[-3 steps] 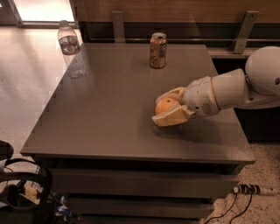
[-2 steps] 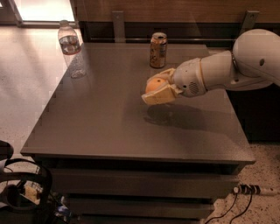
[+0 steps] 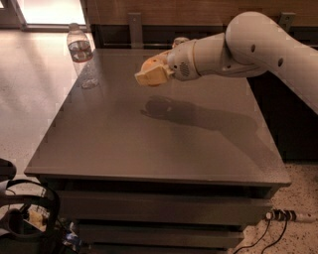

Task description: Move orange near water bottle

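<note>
1. Nearest, at the lower left on the floor, lies a tangle of black cables and gear; I cannot make out what it is. At the lower right, a white power strip lies on the speckled floor with cords running from it.
2. A broad, dark grey table fills the middle of the scene, with shelf-like tiers beneath its front edge.
3. A soft dark shadow lies on the tabletop past the table's centre, below the raised gripper.
4. The gripper hangs in the air above the far half of the table, clear of the surface and pointing left. Its pale fingers are clamped around the orange, a round orange fruit held off the table.
5. The thick white arm comes in from the upper right and stretches leftward to the gripper.
6. The water bottle stands upright at the table's far left corner. It is clear plastic with a pale cap and a label band. The orange is to its right, raised and well apart from it.
7. The top of a drink can peeks out just behind the arm's wrist.
8. Farthest back is a brown wooden wall, and bright, pale floor lies to the left.
</note>
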You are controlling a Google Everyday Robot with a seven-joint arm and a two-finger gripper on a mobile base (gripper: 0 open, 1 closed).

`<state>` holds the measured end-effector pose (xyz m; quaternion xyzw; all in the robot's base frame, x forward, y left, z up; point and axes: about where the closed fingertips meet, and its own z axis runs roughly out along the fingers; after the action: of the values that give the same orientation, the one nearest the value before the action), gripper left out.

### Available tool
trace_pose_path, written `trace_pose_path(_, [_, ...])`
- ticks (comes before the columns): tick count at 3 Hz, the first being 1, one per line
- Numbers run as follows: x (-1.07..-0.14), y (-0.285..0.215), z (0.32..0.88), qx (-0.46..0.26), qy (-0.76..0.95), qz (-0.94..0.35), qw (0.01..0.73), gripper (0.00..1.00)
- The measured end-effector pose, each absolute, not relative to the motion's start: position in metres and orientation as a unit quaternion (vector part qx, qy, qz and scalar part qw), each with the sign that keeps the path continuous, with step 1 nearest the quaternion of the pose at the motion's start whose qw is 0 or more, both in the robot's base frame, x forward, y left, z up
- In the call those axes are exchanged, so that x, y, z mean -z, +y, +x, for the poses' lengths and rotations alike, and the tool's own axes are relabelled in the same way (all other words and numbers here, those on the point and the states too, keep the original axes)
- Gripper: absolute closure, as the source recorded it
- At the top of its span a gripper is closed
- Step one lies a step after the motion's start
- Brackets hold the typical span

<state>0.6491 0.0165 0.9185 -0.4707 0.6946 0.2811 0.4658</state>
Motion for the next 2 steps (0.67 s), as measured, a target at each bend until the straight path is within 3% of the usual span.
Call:
trace_pose_path(1, [-0.9148, 0.07, 0.6921, -0.255, 0.71, -0.467, 0.462, 1.0])
trace_pose_path(2, [-0.9137, 0.0718, 0.6942, -0.255, 0.709, -0.468, 0.462, 1.0])
